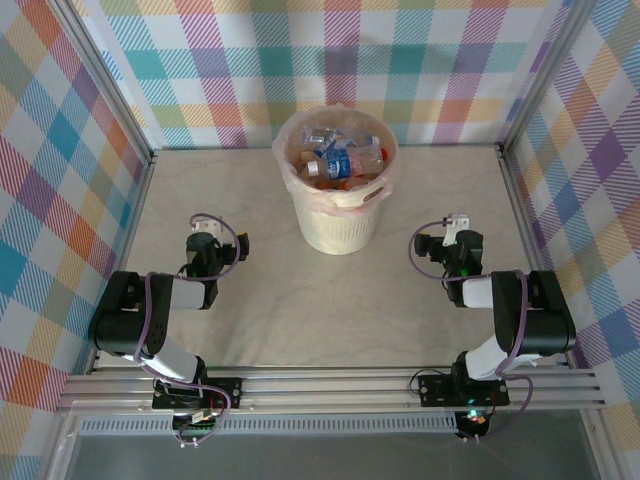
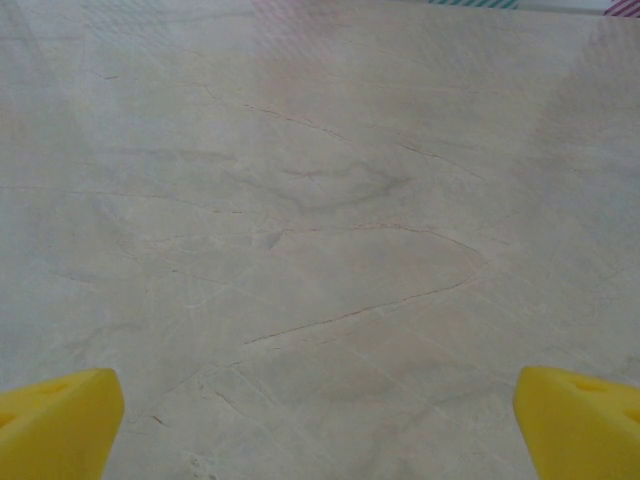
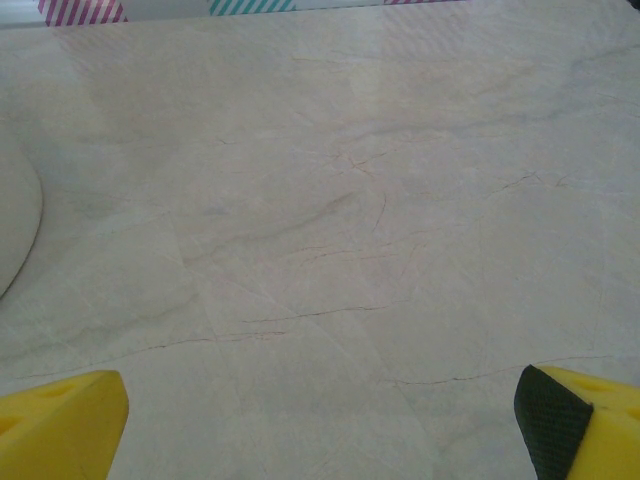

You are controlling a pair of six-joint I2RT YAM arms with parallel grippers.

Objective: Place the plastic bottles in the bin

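Note:
The cream-white bin [image 1: 340, 228], lined with a pinkish bag, stands at the middle back of the table. Several plastic bottles [image 1: 345, 158] with blue, red and orange labels lie piled inside it. My left gripper [image 1: 205, 230] rests low over the table, left of the bin and nearer to me. It is open, and bare marble lies between its yellow fingers [image 2: 55, 425]. My right gripper [image 1: 452, 230] mirrors it on the bin's right, also open over bare marble, yellow fingers [image 3: 60, 425] wide apart. The bin's wall [image 3: 12, 225] curves in at the left edge of the right wrist view.
The marble table [image 1: 260, 310] is boxed in by checked cloth walls on metal frames at left, right and back. Both arm bases sit on the rail [image 1: 330, 390] at the near edge.

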